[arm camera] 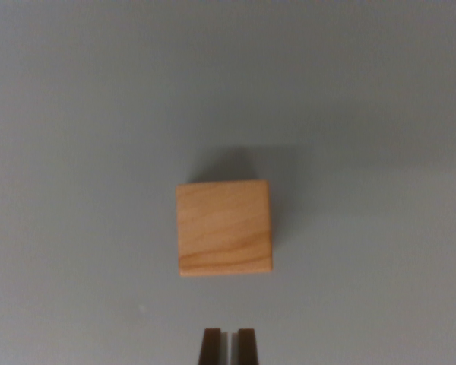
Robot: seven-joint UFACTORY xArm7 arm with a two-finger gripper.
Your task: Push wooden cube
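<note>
Grey tabletop (76, 114) fills the wrist view, bare and matte. Wooden cube (224, 228) sits near centre, flat on one face, apart from everything. Probably light, rigid, smooth-sided; likely slides easily if pushed low on its near face. Gripper (229, 346) at bottom edge, fingertips nearly together, holding nothing. No writing visible.
</note>
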